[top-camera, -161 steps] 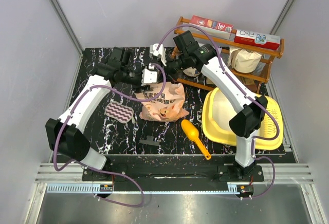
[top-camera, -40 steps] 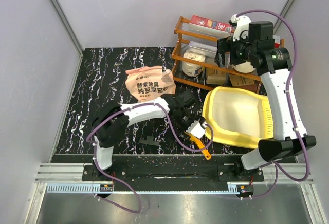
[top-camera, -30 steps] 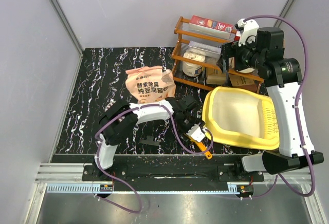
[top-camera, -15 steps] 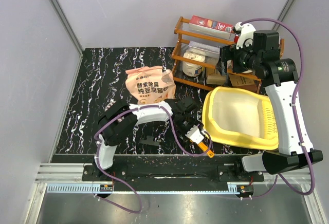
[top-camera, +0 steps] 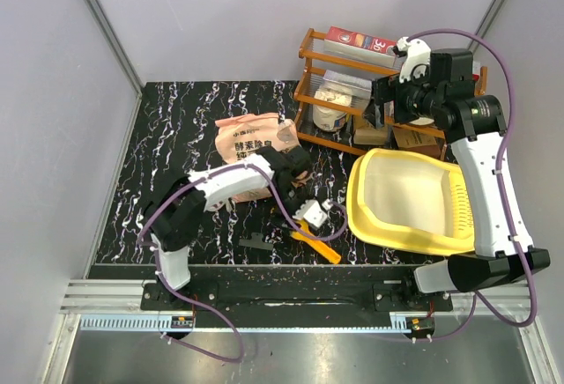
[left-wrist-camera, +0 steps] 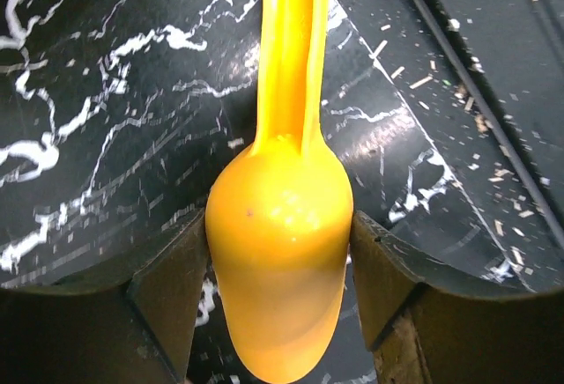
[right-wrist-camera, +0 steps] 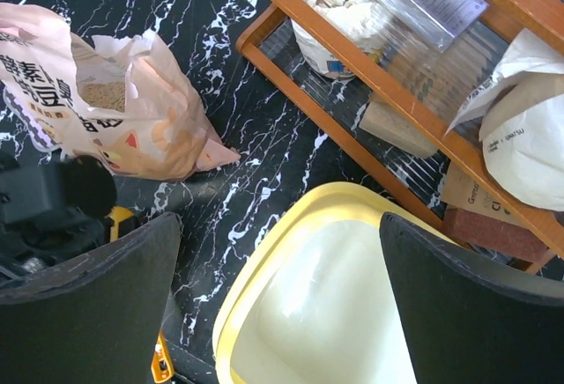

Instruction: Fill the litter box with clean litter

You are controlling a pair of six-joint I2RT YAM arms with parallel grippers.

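Finds litter box (top-camera: 414,240), lower right, apparently unfilled. Notes scoop (left-wrist-camera: 280,225) clamped in left gripper (left-wrist-camera: 280,265), right gripper (right-wrist-camera: 280,305) wide, empty. Judges scooping from clean litter (top-camera: 256,142) bag outstanding.

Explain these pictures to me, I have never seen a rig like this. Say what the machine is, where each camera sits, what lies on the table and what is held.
The machine is two robot arms bolted at the near edge of a black marbled table. The wide picture is taken from above and behind them. The other two pictures come from a camera on each wrist, looking past that arm's own fingers.

On the table are a yellow litter box, an open peach bag of litter and a wooden rack of sacks and boxes.

The left fingers are closed on the bowl of an orange scoop, left of the box. The right fingers hang high over the box and rack, spread wide and holding nothing.
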